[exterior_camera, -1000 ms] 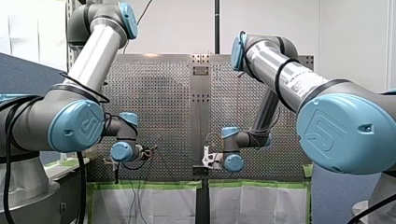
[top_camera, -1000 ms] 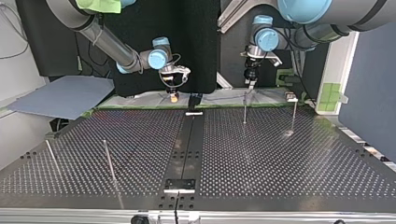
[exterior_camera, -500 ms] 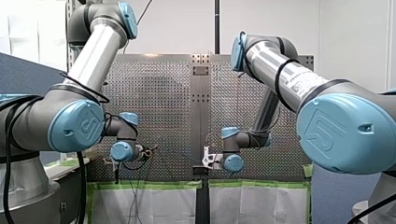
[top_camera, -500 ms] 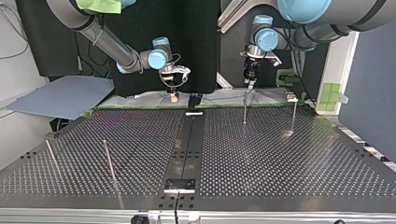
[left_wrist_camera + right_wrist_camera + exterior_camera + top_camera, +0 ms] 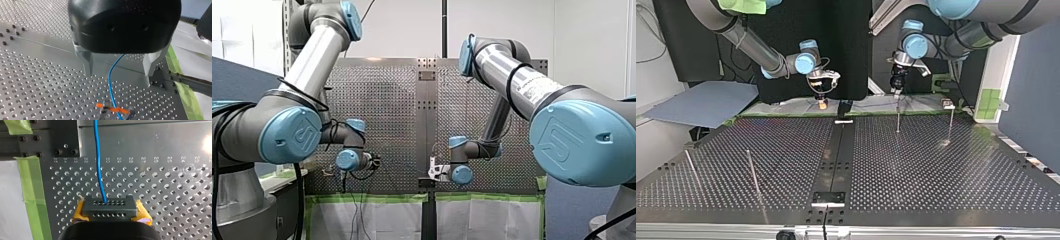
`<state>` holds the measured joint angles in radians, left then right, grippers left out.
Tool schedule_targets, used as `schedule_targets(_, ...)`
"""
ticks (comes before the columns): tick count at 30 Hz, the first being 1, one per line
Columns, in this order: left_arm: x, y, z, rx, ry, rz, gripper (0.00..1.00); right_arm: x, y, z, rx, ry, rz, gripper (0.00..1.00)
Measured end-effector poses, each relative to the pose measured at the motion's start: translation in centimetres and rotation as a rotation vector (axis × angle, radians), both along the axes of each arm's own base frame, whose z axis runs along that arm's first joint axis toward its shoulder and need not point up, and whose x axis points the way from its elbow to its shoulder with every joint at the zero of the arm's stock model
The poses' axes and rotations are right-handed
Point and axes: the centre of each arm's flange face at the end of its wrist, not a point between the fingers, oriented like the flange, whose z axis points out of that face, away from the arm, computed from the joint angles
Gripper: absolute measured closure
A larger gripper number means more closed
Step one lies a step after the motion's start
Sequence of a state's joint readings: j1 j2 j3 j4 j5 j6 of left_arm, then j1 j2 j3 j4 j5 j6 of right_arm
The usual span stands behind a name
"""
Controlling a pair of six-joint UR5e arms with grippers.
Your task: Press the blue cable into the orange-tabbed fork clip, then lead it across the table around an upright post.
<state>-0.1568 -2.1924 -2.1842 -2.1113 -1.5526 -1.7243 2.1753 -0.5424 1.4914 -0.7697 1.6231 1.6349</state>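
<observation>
In the left wrist view my left gripper (image 5: 117, 73) stands open above the plate. The blue cable (image 5: 110, 82) hangs loose between its metal fingers (image 5: 88, 63) and touches neither. Ahead of the fingers the cable runs down into the orange-tabbed fork clip (image 5: 112, 110). In the right wrist view my right gripper (image 5: 109, 206), with yellow pads (image 5: 80, 211), is shut on the blue cable (image 5: 98, 157), which leads straight ahead over the plate. In the top view my right gripper (image 5: 822, 102) hangs at the far edge left of centre, and my left gripper (image 5: 896, 89) hangs just above an upright post (image 5: 897, 119).
More thin posts stand at the top view's right (image 5: 950, 122) and near left (image 5: 752, 172). A black centre rail (image 5: 836, 155) splits the perforated table. Green tape (image 5: 30, 185) borders the plate beside my right gripper. A grey board (image 5: 701, 102) lies off the far-left corner.
My left arm has shifted toward the centre, leftward in the top view. My right arm has stayed still, gripping the cable.
</observation>
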Motion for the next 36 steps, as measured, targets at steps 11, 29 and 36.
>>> schedule_targets(11, 1.6, -1.8, 1.1, 0.004, -0.037, 0.019, 0.01, 0.0, 0.0, -0.1, -0.002, -0.001, 0.000, 1.00)
schedule_targets(29, 5.3, -3.5, -1.7, 0.080, -0.012, 0.072, 0.01, 0.1, 0.2, -0.3, 0.004, 0.002, 0.009, 1.00)
schedule_targets(36, 7.5, -4.5, -1.2, 0.078, -0.041, 0.089, 0.01, 0.1, 0.2, -0.3, 0.004, 0.002, 0.008, 1.00)
